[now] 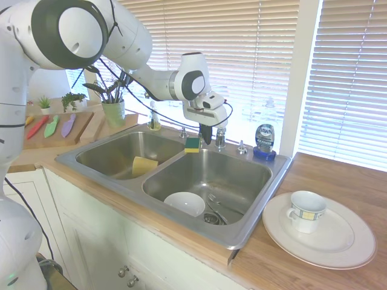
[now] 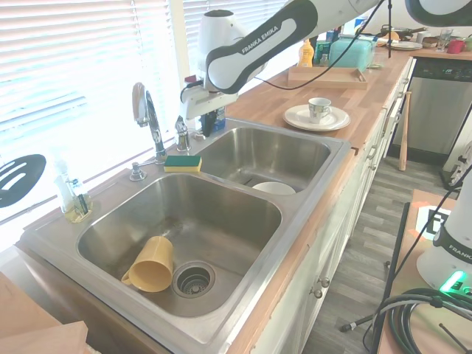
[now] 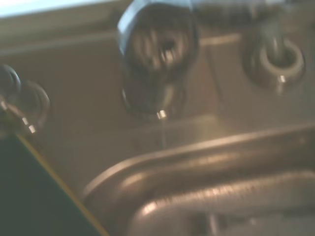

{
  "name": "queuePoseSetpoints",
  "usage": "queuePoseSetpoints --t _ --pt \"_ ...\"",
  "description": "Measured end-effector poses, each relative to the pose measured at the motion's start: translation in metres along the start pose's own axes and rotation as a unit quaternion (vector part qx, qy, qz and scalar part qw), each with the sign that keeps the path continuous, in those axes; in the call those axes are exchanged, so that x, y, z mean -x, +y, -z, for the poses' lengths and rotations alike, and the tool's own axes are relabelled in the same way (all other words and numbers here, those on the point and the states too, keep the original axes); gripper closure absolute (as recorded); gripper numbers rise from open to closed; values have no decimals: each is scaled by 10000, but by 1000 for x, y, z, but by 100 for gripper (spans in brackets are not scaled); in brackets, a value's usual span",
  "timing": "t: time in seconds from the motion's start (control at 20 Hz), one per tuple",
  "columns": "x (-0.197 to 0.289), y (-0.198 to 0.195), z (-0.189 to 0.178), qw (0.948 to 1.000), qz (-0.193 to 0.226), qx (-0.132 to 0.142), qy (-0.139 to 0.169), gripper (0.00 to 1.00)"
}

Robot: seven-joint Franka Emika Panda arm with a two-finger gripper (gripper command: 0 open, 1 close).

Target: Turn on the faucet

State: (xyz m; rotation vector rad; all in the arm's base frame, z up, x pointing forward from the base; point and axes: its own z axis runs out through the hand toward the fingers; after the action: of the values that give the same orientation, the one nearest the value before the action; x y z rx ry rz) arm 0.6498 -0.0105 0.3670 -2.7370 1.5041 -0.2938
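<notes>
The faucet (image 2: 150, 122) is a slim chrome gooseneck rising from the sink's back ledge. In the first exterior view my arm covers most of it. Its small lever handle (image 2: 181, 131) (image 1: 221, 138) stands on a short post beside it. My gripper (image 1: 207, 139) (image 2: 200, 131) points down just next to that handle, on the basin side, with its dark fingers shut and nothing held. I cannot tell whether it touches the handle. The wrist view shows the handle (image 3: 157, 59) close up and blurred, above the basin's rim.
A green and yellow sponge (image 1: 192, 144) lies on the ledge in front of the faucet. The blue-labelled dish soap bottle (image 1: 264, 139) and a low chrome cap (image 1: 242, 147) stand nearby. One basin holds a white bowl (image 1: 185, 203), the other a yellow cup (image 2: 151, 264).
</notes>
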Motion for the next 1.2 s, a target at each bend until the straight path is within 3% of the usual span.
queuePoseSetpoints --t 0.15,0.35,0.75,0.8,1.2 --pt "21 32 3 9989 114 299 -346 100" --pt "62 76 21 9970 319 434 -557 100" --pt "114 136 59 9969 522 409 -435 100" --pt "115 139 59 9968 513 423 -433 0" --pt "119 147 60 9972 447 442 -404 0"
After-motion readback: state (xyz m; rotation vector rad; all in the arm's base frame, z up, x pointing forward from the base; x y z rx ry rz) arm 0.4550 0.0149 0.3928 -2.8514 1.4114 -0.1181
